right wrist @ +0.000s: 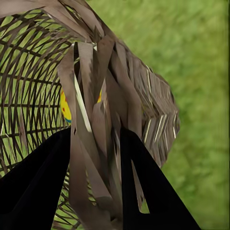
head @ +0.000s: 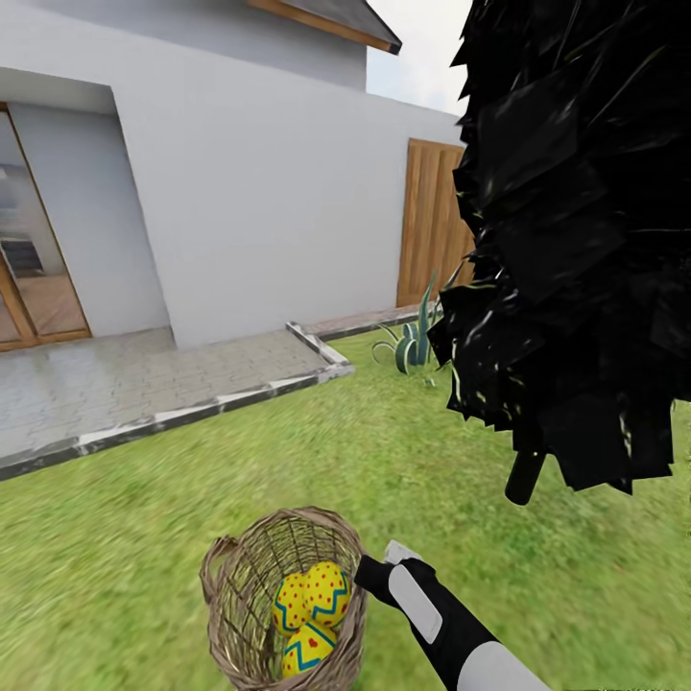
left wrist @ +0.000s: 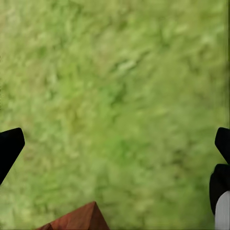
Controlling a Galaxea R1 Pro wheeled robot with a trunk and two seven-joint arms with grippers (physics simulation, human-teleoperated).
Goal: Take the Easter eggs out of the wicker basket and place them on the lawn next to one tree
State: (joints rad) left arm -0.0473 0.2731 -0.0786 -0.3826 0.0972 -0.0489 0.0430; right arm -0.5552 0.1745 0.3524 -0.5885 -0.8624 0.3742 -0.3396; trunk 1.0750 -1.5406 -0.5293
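The wicker basket (head: 230,566) is tilted at the bottom of the head view, over the lawn (head: 384,451). Three yellow Easter eggs with blue zigzags (head: 326,590) (head: 290,603) (head: 307,648) lie together inside it. My right gripper (head: 369,576) is shut on the basket's braided rim (right wrist: 103,96). In the right wrist view its two black fingers (right wrist: 43,172) pinch the weave, and a bit of yellow egg (right wrist: 64,108) shows through. My left gripper (left wrist: 117,143) hangs open over bare grass (left wrist: 115,86). The tree is in view.
A black-leaved cypress (head: 576,240) with a thin dark trunk (head: 526,475) stands close on the right. Behind it are an agave (head: 413,345) and a wooden gate (head: 432,221). A paved patio with a kerb (head: 192,384) borders the house wall. A red-brown corner (left wrist: 79,220) shows under the left gripper.
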